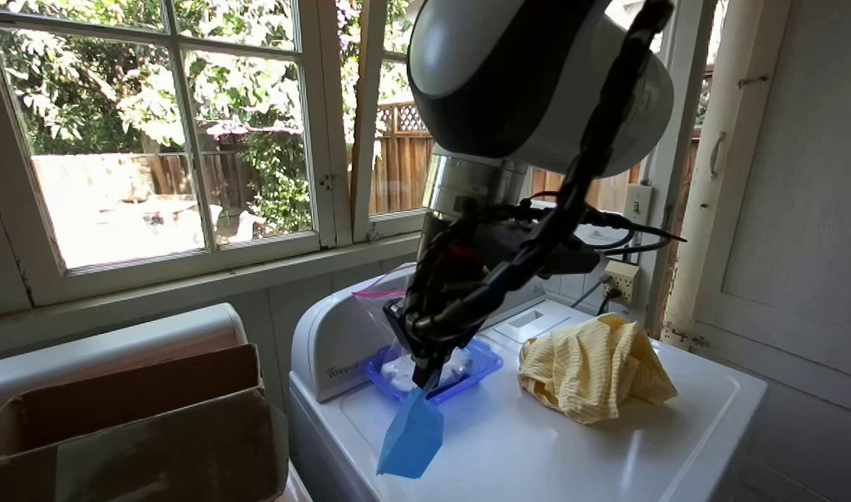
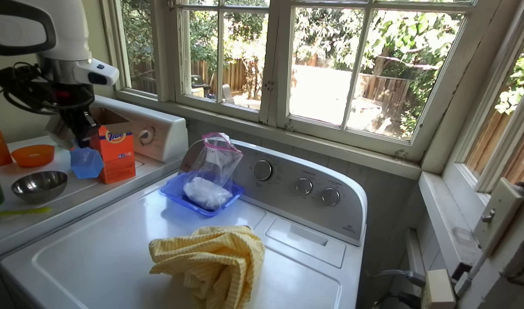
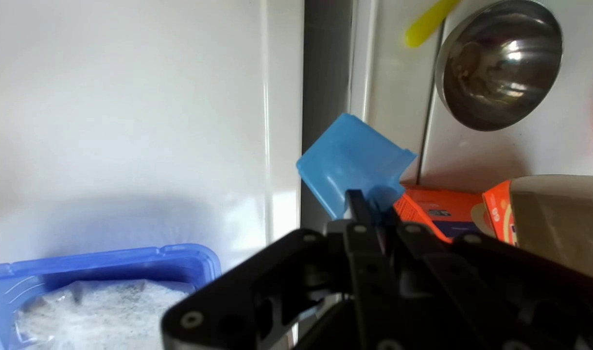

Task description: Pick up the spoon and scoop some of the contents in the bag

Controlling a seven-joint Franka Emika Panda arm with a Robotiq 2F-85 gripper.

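Scooping from the bag (image 2: pixel 210 178) looks left to be done, but hey, spoon (image 1: pixel 411 436) is pinched in the gripper (image 1: pixel 426 375).

In an exterior view, shows powder (image 2: pixel 206 193) in the bag (image 2: pixel 219 165), in the tray (image 2: pixel 176 198), on the right machine (image 2: pixel 94 262) of 2, behind the cloth (image 2: pixel 219 257). On the left machine (image 2: pixel 83 194), has a front bowl (image 2: pixel 38 195) and a rear bowl (image 2: pixel 33 159), left of the box (image 2: pixel 118 156). Shows the spoon (image 2: pixel 86 164) below the pincer (image 2: pixel 83 142), before the box's left edge.
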